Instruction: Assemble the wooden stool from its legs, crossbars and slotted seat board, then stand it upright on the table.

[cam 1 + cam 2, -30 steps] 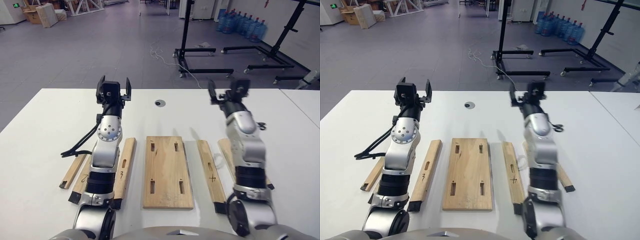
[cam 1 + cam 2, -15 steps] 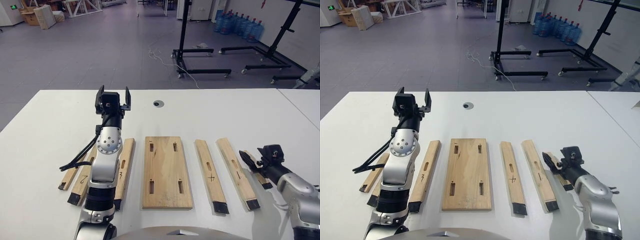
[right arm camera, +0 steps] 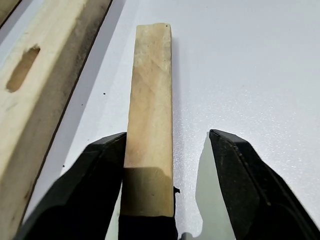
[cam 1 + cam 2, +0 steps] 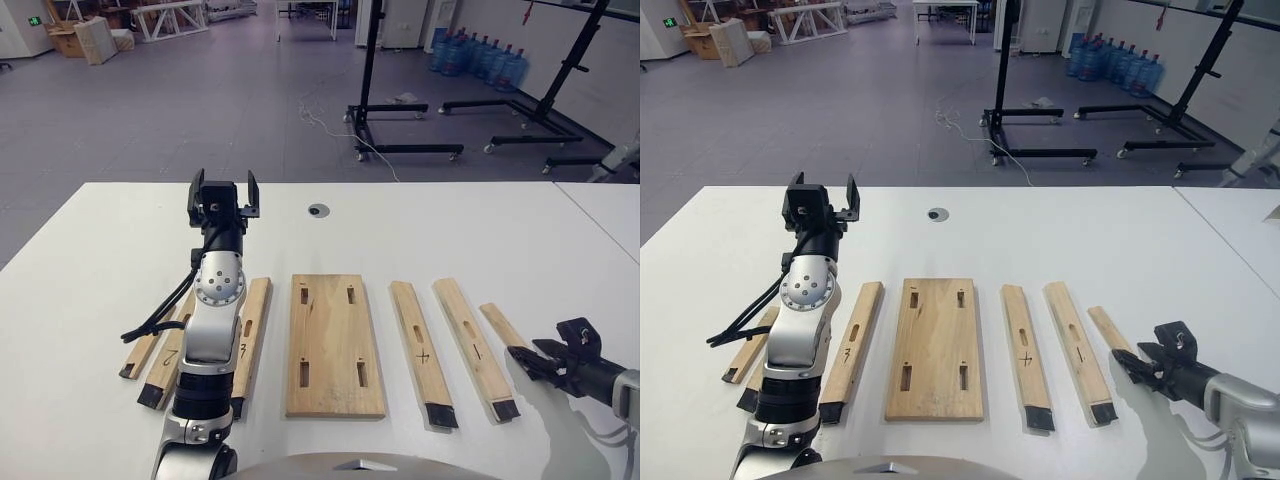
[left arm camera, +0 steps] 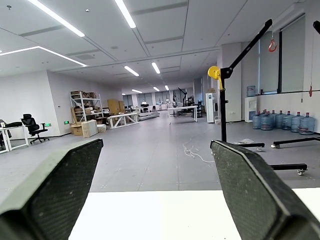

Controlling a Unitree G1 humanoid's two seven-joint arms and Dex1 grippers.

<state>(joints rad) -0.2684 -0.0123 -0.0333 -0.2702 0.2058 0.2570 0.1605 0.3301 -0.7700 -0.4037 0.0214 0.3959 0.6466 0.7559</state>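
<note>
The slotted seat board (image 4: pixel 335 345) lies flat mid-table. To its left lie two legs (image 4: pixel 250 335) (image 4: pixel 163 358) and a thin crossbar (image 4: pixel 138 352). On its right are two more legs (image 4: pixel 421 350) (image 4: pixel 471 340) and a short crossbar (image 4: pixel 498 323). My left gripper (image 4: pixel 224 193) is held up above the far ends of the left legs, open and empty (image 5: pixel 156 145). My right gripper (image 4: pixel 541 348) sits low at the near right, open, its fingers (image 3: pixel 97 185) either side of the crossbar (image 3: pixel 150 95) near end. A leg (image 3: pixel 35 85) lies beside it.
The white table (image 4: pixel 90 260) has a cable grommet (image 4: pixel 319 210) beyond the board. A black cable (image 4: pixel 150 322) trails off my left arm over the left pieces. A second table (image 4: pixel 612 200) adjoins at the right. Black stands (image 4: pixel 405 105) are on the floor beyond.
My right arm has swung down from above the right legs to the near right and now straddles the short crossbar's near end. My left arm has barely moved.
</note>
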